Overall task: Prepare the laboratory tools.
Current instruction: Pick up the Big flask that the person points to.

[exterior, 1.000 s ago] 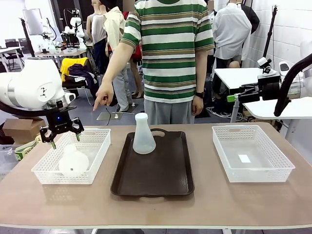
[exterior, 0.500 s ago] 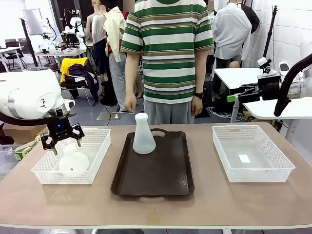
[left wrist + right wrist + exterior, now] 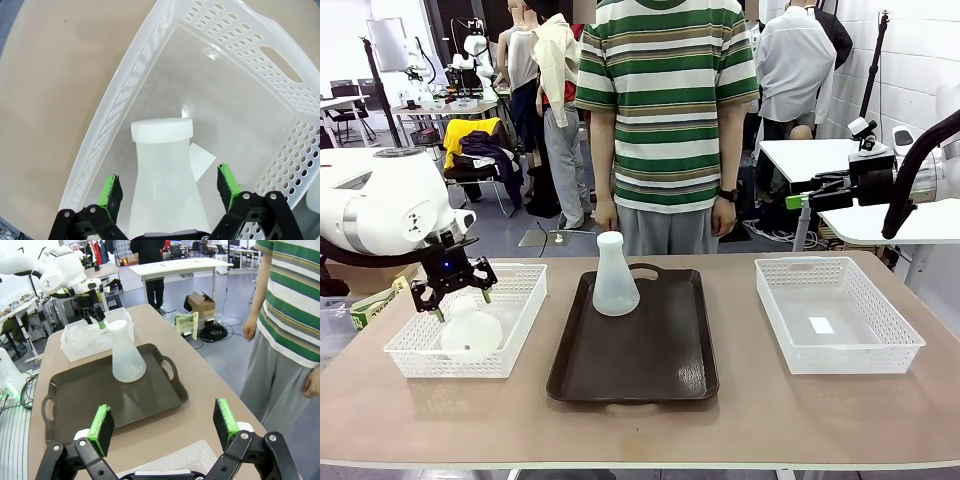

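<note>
One frosted-white conical flask (image 3: 615,280) stood upright on the dark brown tray (image 3: 650,372), so approx. half done; 2nd frosted flask (image 3: 165,175) lay in the white mesh basket (image 3: 522,315) at bench left, ungripped; left end effector (image 3: 170,185) spread wide just above it; right end effector (image 3: 164,422) wide, empty.

The tan counter (image 3: 770,410) stands on a grey floor (image 3: 520,225) in a bright, crowded workshop. Behind it on the right, a white table (image 3: 810,155) sits before a white wall (image 3: 920,50). At left, a cardboard box (image 3: 360,265) rests on the floor near a chair (image 3: 470,172) draped with yellow cloth (image 3: 470,135).
</note>
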Tool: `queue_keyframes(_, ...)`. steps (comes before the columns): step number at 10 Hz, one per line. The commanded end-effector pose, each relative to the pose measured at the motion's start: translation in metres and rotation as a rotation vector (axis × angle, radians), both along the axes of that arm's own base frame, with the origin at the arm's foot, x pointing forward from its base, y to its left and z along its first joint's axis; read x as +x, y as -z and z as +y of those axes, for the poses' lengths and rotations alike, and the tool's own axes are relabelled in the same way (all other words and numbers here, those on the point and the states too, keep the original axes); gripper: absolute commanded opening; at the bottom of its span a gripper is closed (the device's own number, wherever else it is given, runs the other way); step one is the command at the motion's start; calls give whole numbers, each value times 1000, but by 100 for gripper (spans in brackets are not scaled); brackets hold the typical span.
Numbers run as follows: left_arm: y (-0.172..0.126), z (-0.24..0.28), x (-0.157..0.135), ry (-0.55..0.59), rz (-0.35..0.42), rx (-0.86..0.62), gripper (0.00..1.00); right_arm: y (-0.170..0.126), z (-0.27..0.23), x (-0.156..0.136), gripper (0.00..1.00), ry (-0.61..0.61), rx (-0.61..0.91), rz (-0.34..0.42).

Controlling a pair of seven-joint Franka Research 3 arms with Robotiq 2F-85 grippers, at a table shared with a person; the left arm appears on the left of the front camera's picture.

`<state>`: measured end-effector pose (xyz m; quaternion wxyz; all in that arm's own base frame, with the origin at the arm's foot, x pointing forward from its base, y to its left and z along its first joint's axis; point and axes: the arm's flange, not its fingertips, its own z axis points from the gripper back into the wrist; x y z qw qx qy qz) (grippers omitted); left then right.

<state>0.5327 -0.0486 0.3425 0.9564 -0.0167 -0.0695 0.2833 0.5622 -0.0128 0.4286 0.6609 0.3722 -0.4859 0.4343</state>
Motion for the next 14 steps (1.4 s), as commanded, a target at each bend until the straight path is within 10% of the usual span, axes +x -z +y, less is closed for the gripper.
queue_keyframes(1,4,-3,4,-35,-17,11,100,-1,1,-1,100,-3,-16,0)
queue_keyframes(11,7,-3,8,-103,-37,38,100,-1,1,-1,100,-3,-16,0)
queue_keyframes(14,11,-1,8,-120,-29,51,57,-1,1,-1,100,-3,-16,0)
